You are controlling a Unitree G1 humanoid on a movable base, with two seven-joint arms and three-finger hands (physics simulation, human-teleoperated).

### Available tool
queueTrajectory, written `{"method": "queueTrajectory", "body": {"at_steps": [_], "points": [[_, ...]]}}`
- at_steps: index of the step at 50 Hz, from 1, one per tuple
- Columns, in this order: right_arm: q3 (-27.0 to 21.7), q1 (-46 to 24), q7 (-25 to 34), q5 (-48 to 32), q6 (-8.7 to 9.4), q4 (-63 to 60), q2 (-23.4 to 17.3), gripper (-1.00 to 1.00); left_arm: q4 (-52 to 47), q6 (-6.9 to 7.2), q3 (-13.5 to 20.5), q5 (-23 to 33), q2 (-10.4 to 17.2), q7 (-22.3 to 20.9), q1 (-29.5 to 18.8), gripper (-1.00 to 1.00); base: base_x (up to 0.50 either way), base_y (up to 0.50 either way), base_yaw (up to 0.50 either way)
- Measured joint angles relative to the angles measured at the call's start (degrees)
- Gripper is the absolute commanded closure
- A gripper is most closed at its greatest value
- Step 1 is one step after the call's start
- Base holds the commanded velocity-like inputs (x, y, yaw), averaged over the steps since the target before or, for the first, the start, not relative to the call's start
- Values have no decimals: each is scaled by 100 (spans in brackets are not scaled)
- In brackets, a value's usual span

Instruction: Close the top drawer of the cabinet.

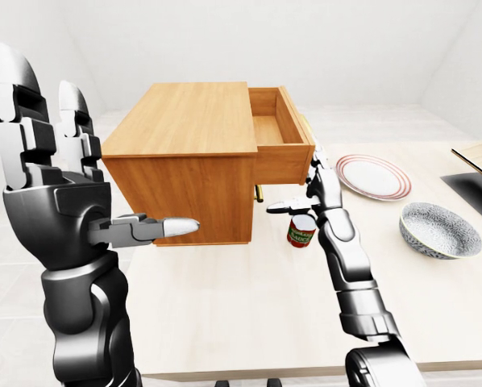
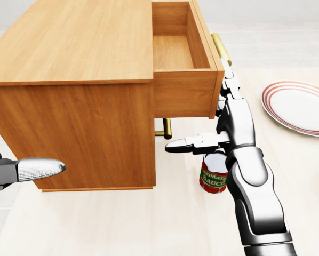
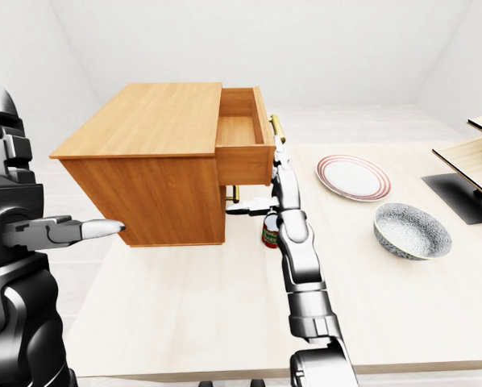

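A wooden cabinet [image 2: 74,69] stands on the table. Its top drawer [image 2: 183,80] is pulled out to the right and is empty, with a brass handle [image 2: 220,48] on its front. My right hand [image 2: 223,114] is open, its fingers raised flat against the drawer's front panel and its thumb pointing left under the drawer. My left hand [image 1: 47,153] is open and raised at the left of the left-eye view, apart from the cabinet, thumb tip [image 2: 39,168] pointing at the cabinet's side.
A tomato sauce can [image 2: 214,173] stands just below my right hand. A red-rimmed plate [image 1: 373,176] and a patterned bowl [image 1: 439,230] lie on the table [image 1: 249,306] to the right. A dark stand with wooden boards [image 1: 479,173] is at the far right.
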Motion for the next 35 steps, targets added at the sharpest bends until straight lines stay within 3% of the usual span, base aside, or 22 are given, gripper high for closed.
{"method": "queueTrajectory", "body": {"at_steps": [35], "points": [[-76,-232,53,-76,-110,688,228,-100,10,0,39,-80,-2,27,-3,-100,0,0,0]]}}
